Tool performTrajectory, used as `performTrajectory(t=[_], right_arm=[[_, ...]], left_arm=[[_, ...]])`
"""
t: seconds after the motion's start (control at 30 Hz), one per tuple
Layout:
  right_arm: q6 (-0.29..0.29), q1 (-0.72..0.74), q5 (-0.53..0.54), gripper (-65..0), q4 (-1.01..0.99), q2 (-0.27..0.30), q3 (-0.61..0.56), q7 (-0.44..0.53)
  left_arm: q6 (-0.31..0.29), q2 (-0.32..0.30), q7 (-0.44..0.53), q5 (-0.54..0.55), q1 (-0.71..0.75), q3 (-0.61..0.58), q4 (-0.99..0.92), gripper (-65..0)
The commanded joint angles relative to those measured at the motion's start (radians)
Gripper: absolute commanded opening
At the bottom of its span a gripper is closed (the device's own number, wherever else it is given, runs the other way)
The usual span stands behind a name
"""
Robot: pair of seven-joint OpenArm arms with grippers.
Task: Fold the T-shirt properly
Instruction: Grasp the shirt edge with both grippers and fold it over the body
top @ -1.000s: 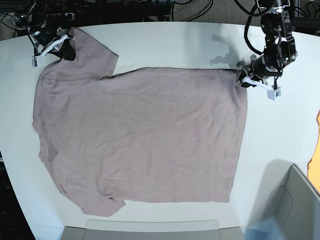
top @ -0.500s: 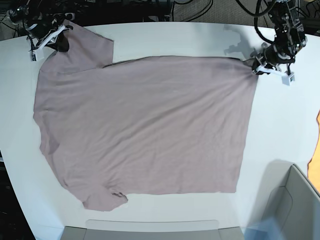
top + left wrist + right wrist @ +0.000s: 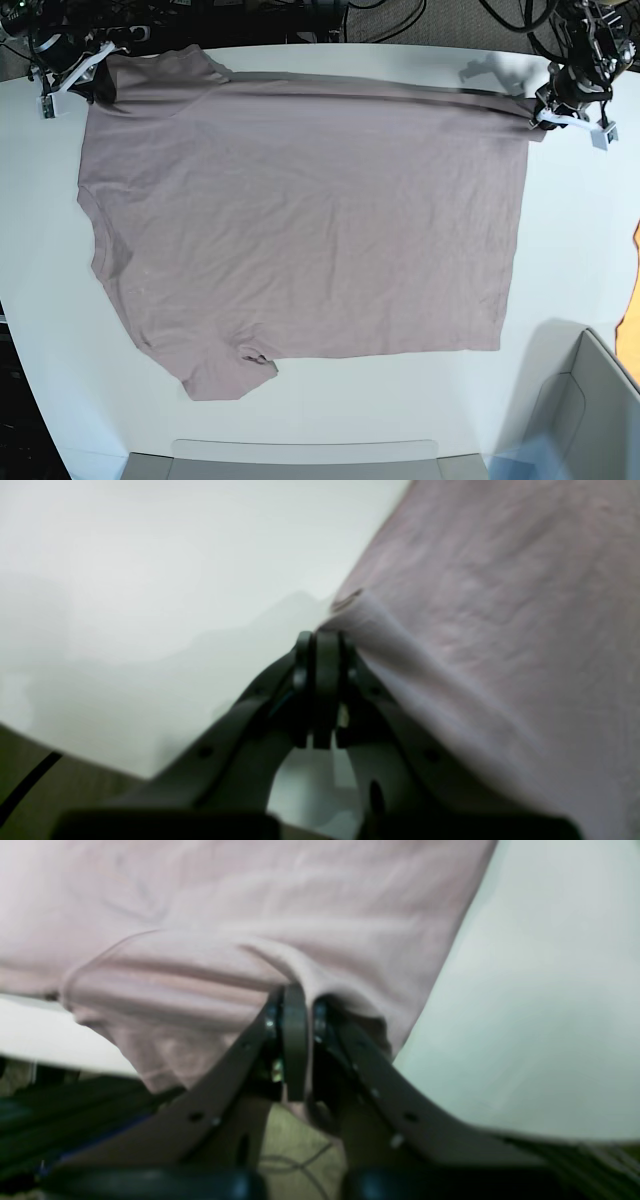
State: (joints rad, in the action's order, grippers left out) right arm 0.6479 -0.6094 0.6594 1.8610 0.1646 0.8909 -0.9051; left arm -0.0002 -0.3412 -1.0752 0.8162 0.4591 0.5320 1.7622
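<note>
A dusty-pink T-shirt (image 3: 300,220) lies spread on the white table (image 3: 560,250), its far edge pulled taut between the two grippers. My left gripper (image 3: 540,112) at the far right is shut on the shirt's far right corner; the left wrist view shows its jaws (image 3: 322,645) pinching the cloth edge (image 3: 475,630). My right gripper (image 3: 88,80) at the far left is shut on the shirt's sleeve and shoulder edge; the right wrist view shows its jaws (image 3: 295,1000) closed on a fold of fabric (image 3: 200,970). The near sleeve (image 3: 225,375) lies crumpled at the front left.
A grey bin (image 3: 585,410) stands at the front right corner. A grey tray edge (image 3: 300,455) runs along the table's front. An orange object (image 3: 634,290) shows at the right edge. Cables and dark gear (image 3: 330,15) lie beyond the far edge.
Both grippers have moved away toward the table's far edge and outward, dragging the shirt with them. The far edge is now stretched straight and the near hem sits further from the front.
</note>
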Motion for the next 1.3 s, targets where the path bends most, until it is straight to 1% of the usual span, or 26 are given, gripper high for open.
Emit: performTrajectory(t=[0.0, 0.07, 0.13, 0.23, 0.3, 0.43, 0.67, 0.77, 0.9, 1.03, 1.17, 1.27], right_arm=[[0.005, 0.01, 0.013, -65.0, 0.016, 0.017, 0.007, 0.019], [0.005, 0.033, 0.01, -65.0, 0.016, 0.019, 0.003, 0.017], [0.005, 0.067, -0.022, -65.0, 0.016, 0.019, 0.001, 0.017], [0.005, 0.141, -0.119, -65.0, 0.015, 0.019, -0.002, 0.017], [0.005, 0.185, -0.184, -65.0, 0.012, 0.019, -0.028, 0.017], [0.005, 0.25, -0.26, -65.0, 0.01, 0.019, -0.08, 0.017], [0.005, 0.391, -0.399, -65.0, -0.056, 0.019, -0.177, 0.017], [0.005, 0.441, -0.442, -65.0, -0.079, 0.019, -0.215, 0.017], [0.005, 0.52, -0.507, -65.0, -0.123, 0.019, -0.25, 0.017], [0.005, 0.595, -0.539, -65.0, -0.176, 0.019, -0.272, 0.017], [0.005, 0.656, -0.583, -65.0, -0.226, 0.019, -0.29, 0.017], [0.005, 0.695, -0.588, -65.0, -0.269, 0.019, -0.29, 0.019]], left_arm=[[-0.001, -0.016, 0.013, 0.002, -0.003, 0.003, 0.015, -65.0], [0.001, -0.016, 0.008, 0.002, -0.041, 0.003, 0.015, -65.0], [0.001, -0.016, -0.024, 0.002, -0.079, 0.009, 0.014, -65.0], [0.001, -0.016, -0.063, 0.001, -0.138, 0.009, 0.014, -65.0], [0.001, -0.016, -0.073, 0.001, -0.179, 0.003, 0.011, -65.0], [0.002, -0.014, -0.073, -0.005, -0.245, 0.001, 0.006, -65.0], [0.002, -0.017, -0.073, -0.005, -0.365, 0.0, -0.143, -65.0], [0.002, -0.02, -0.073, -0.005, -0.402, -0.005, -0.181, -65.0], [0.009, -0.025, -0.073, -0.007, -0.457, -0.063, -0.207, -65.0], [0.009, -0.025, -0.072, -0.007, -0.52, -0.108, -0.255, -65.0], [0.01, -0.025, -0.069, -0.008, -0.573, -0.108, -0.304, -65.0], [0.01, -0.025, -0.066, -0.03, -0.599, -0.108, -0.328, -65.0]])
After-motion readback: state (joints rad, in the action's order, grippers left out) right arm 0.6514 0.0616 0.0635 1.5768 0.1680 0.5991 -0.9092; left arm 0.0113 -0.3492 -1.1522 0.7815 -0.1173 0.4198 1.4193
